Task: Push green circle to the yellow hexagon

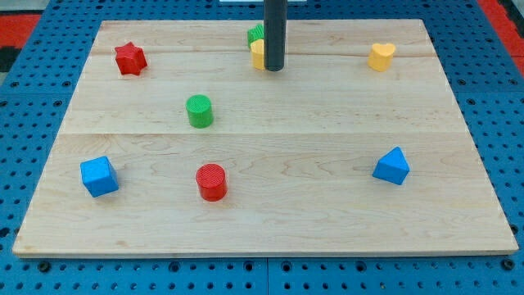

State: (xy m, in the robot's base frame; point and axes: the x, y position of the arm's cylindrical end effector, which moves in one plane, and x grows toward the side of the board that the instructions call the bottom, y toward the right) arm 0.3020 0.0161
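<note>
The green circle (199, 111) is a short green cylinder left of the board's centre. A yellow block (257, 55), likely the yellow hexagon, sits at the view's top centre, partly hidden behind my rod. A green block (255, 35) pokes out just above it, its shape hidden. My tip (273, 69) rests on the board touching the yellow block's right side, well up and to the right of the green circle.
A red star (130, 59) is at the top left. A yellow heart-shaped block (381, 56) is at the top right. A blue cube (99, 176) is at the bottom left, a red cylinder (211, 182) beside it, a blue block (392, 166) at the right.
</note>
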